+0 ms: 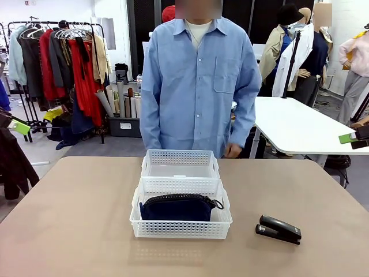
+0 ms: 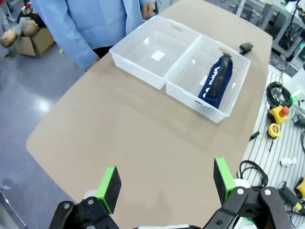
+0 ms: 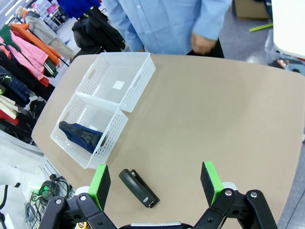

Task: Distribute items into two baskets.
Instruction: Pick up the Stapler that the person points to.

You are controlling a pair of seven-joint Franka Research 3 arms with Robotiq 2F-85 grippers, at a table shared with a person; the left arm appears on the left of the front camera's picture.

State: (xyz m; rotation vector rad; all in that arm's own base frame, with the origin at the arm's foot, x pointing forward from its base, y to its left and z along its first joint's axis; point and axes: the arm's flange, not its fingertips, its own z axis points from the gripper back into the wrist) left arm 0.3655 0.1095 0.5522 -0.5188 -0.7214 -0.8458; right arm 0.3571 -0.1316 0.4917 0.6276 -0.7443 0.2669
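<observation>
Two white lattice baskets stand end to end at the table's middle. The nearer basket (image 1: 180, 228) (image 2: 208, 102) (image 3: 90, 143) holds the navy-blue zippered pouch (image 1: 177, 208) (image 2: 217, 83) (image 3: 78, 134), which stands on edge along its front wall. The farther basket (image 1: 180, 157) (image 2: 143, 71) (image 3: 138, 81) holds no item. A black stapler (image 1: 278, 229) (image 2: 246, 47) (image 3: 138, 188) lies on the table to the right of the nearer basket. My left gripper (image 2: 167, 183) hovers open high over the table's left end. My right gripper (image 3: 155, 183) is open too, high over the table's right end.
A person in a light blue shirt (image 1: 199, 81) stands at the far edge behind the baskets, hand (image 1: 233, 150) at the table edge. Bare tan table (image 1: 69, 219) lies left and right of the baskets. Cables and tools (image 2: 279, 114) lie beside the table.
</observation>
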